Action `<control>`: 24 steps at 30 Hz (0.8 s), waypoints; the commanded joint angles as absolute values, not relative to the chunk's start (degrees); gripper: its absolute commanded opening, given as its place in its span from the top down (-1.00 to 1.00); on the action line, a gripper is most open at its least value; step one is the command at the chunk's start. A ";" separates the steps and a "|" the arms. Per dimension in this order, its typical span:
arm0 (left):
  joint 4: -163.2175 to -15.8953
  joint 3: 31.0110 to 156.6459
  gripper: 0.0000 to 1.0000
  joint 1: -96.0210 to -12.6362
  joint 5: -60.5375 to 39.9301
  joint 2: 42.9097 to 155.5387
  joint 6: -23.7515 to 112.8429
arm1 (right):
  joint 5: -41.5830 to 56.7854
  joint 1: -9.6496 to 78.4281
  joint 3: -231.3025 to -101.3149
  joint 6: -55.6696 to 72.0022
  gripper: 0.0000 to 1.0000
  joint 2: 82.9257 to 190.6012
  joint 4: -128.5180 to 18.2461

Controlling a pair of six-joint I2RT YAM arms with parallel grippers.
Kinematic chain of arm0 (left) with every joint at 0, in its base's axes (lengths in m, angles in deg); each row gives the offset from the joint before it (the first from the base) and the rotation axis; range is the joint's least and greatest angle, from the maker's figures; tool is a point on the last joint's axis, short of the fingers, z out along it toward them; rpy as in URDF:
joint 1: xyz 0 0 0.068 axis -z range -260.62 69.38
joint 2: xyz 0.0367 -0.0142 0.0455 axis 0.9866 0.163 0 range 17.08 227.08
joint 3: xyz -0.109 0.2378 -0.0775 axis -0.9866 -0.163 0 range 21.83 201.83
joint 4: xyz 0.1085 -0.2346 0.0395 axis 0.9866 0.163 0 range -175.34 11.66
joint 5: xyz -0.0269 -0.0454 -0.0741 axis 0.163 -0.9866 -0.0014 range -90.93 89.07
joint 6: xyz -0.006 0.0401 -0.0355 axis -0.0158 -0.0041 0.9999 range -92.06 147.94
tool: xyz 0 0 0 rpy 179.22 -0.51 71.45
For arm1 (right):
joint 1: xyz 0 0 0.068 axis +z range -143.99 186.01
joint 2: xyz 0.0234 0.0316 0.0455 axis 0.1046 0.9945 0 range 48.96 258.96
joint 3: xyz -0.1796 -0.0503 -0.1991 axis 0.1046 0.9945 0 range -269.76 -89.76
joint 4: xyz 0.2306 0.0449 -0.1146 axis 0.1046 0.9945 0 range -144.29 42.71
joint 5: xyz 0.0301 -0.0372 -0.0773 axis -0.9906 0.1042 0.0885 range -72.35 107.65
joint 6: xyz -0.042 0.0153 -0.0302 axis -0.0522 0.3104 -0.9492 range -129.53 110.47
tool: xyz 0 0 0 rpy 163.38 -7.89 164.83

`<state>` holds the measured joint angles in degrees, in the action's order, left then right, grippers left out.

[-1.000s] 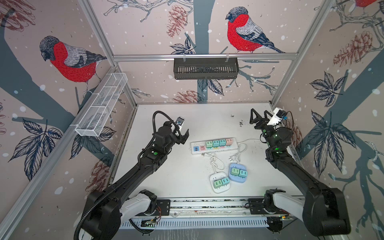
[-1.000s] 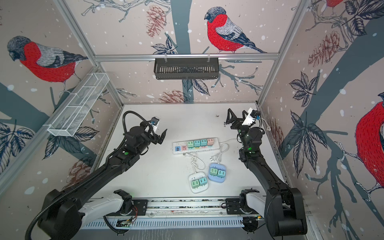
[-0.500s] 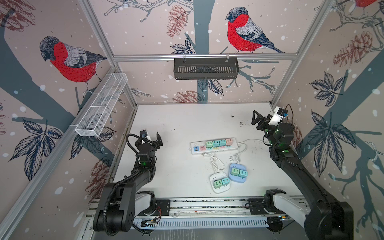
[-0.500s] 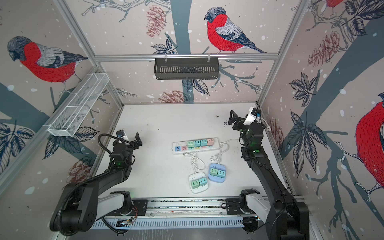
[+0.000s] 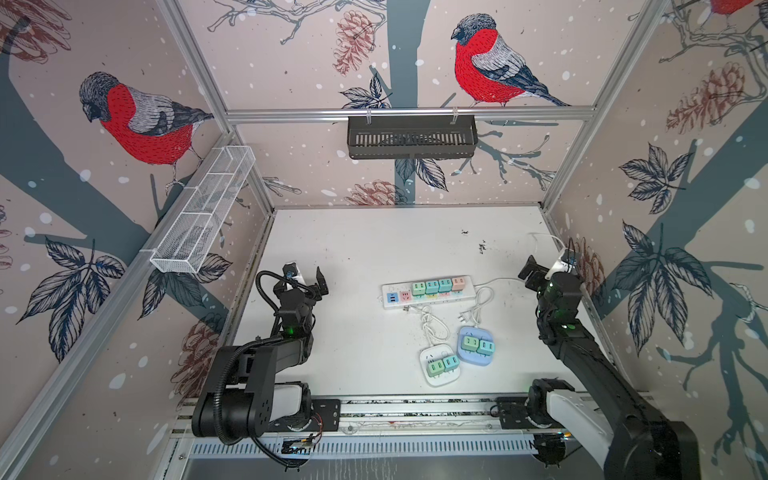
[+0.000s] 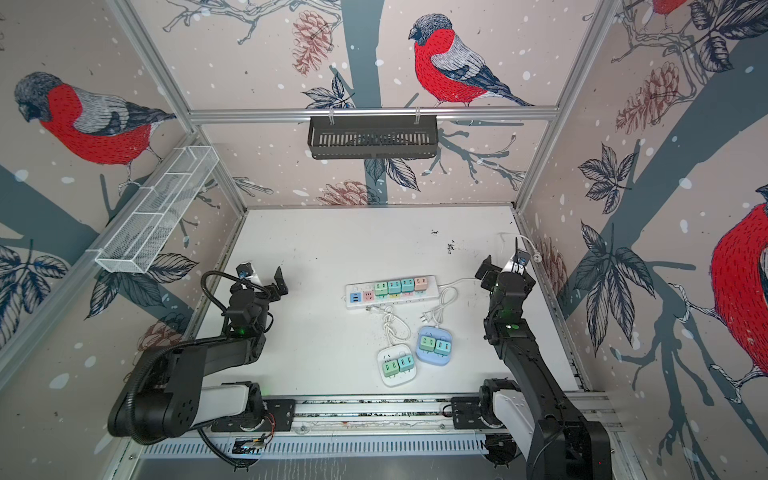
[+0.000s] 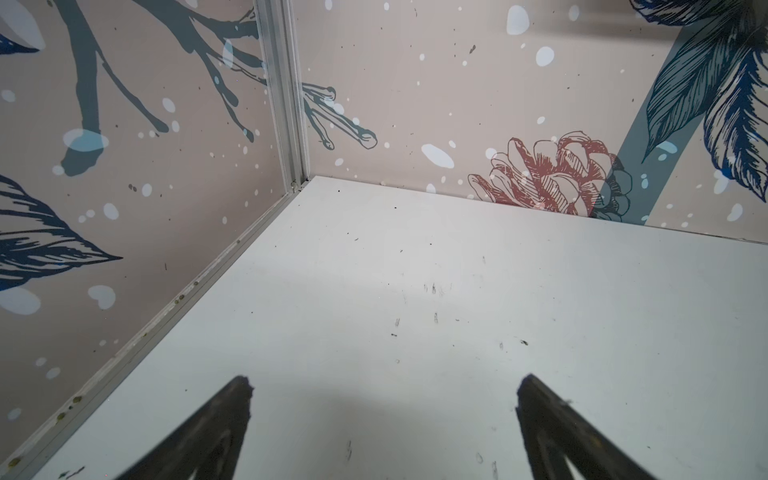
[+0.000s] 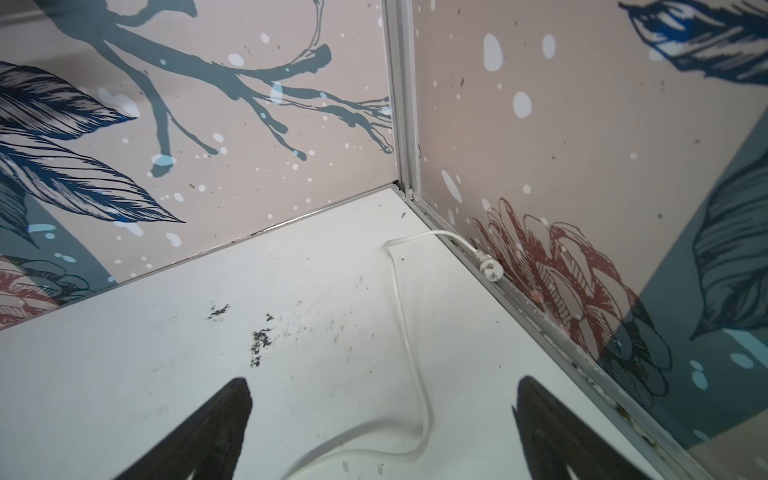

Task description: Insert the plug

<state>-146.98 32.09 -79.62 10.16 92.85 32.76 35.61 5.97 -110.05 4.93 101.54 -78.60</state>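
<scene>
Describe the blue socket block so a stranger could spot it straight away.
On the white table, find the long white power strip in the middle. Between it and the arms' rail lie two small square blocks. The blue socket block is nearer the right arm; its neighbour is the white socket block.

No text, label or number can be read anywhere (any print on the power strip is too small to tell).

Bird-print walls, scuffed white tabletop
</scene>
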 commanded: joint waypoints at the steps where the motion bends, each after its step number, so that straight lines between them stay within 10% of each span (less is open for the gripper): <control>1: -154.23 31.14 -0.98 -79.79 8.74 94.79 31.76 | 35.90 5.87 -105.92 2.24 -0.99 101.75 -91.27; 6: -156.51 33.29 -0.98 -79.81 -7.88 101.94 23.78 | 37.43 5.64 -102.43 2.36 -0.99 107.31 -101.19; 24: -150.55 37.01 -0.98 -80.06 -2.87 102.52 26.75 | 24.30 5.76 -112.33 -4.12 -0.99 135.20 -107.07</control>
